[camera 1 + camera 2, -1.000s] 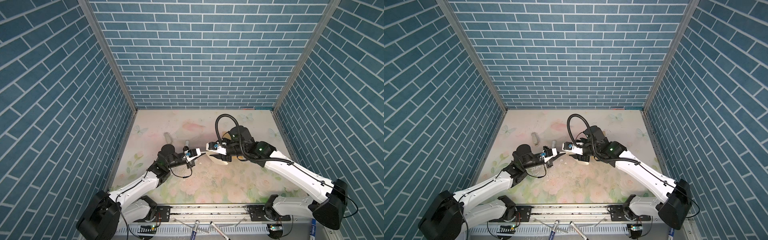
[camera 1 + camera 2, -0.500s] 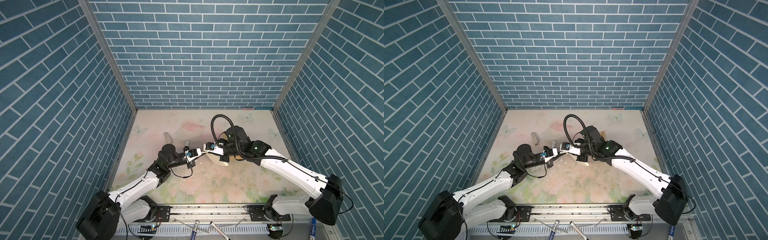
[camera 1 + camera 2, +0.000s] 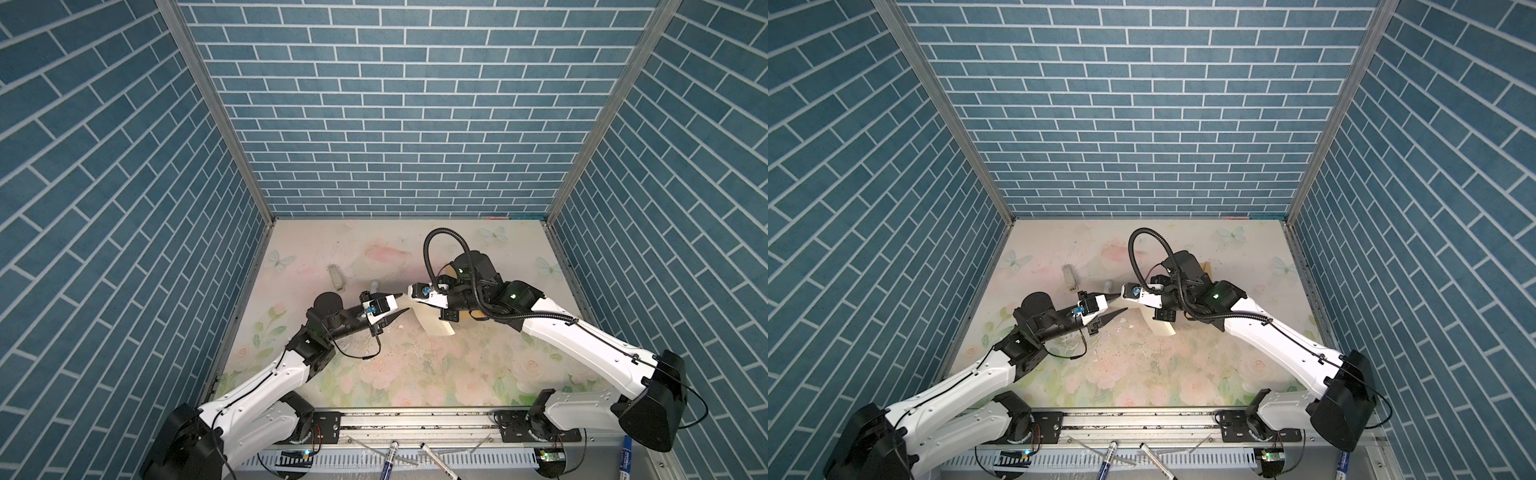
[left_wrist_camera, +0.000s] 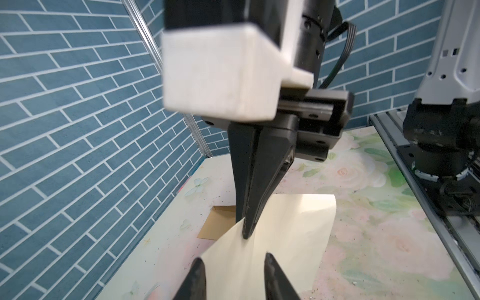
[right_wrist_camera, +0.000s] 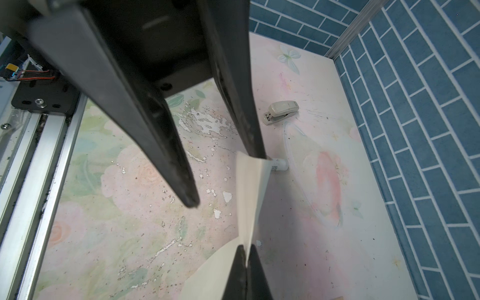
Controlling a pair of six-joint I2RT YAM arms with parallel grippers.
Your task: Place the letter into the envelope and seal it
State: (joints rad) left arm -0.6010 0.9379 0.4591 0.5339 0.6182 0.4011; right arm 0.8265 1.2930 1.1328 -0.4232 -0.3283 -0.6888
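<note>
Passed over from the left tool (image 5: pixel 226 179), now released, the letter (image 3: pixel 434 322) is being gripped by the clenched right tool (image 4: pixel 245 231) above the tabletop (image 3: pixel 415 374), likely for carrying to the envelope (image 4: pixel 217 224).

There are two robot arms, the left arm (image 3: pixel 266 380) and the right arm (image 3: pixel 582 336). Each ends in one gripper, the left gripper (image 4: pixel 233 257) and the right gripper (image 5: pixel 246 249), which makes two grippers. There is one letter (image 4: pixel 291 228) and one envelope (image 4: pixel 218 223). One white stapler (image 5: pixel 281 111) lies far left of centre, with one small white tube (image 5: pixel 279 165) near it. Three marker pens lie along the near rail: one pen (image 3: pixel 388 459) and another pen (image 3: pixel 434 455) near the middle, and a third pen (image 3: pixel 624 459) at the right.
</note>
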